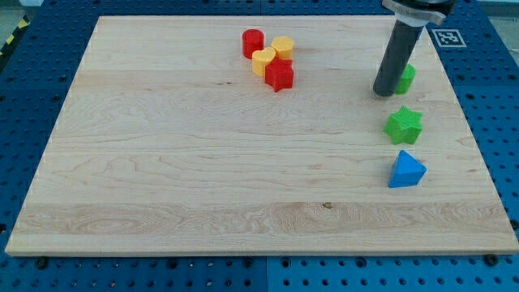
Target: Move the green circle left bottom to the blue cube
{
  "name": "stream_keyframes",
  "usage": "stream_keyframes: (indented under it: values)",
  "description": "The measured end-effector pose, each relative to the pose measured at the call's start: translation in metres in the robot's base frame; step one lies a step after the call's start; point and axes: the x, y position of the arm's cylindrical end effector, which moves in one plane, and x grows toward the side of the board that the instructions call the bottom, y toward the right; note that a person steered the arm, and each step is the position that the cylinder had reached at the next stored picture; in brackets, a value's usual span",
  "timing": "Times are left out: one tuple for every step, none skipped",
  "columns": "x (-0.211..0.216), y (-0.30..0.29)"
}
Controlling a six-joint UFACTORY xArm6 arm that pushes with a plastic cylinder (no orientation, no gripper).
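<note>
Resting at the view's upper right of the wooden counter [162, 186], the small green plastic circle [406, 77] looks light, rigid, slippery; my tip [383, 92], a gripless tool, touches its left side, above the blue plastic triangle [405, 170].

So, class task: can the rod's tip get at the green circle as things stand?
Probably yes. My tip already sits against the green circle, on its left side in the view, with nothing between them. The green star lies below, clear of it.
</note>
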Motion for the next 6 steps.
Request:
stream_keyframes:
  values:
    - [-0.009, 0.01]
    - [-0.009, 0.035]
    - [-0.003, 0.047]
    - [0.0, 0.048]
    - [0.006, 0.067]
    - [0.006, 0.083]
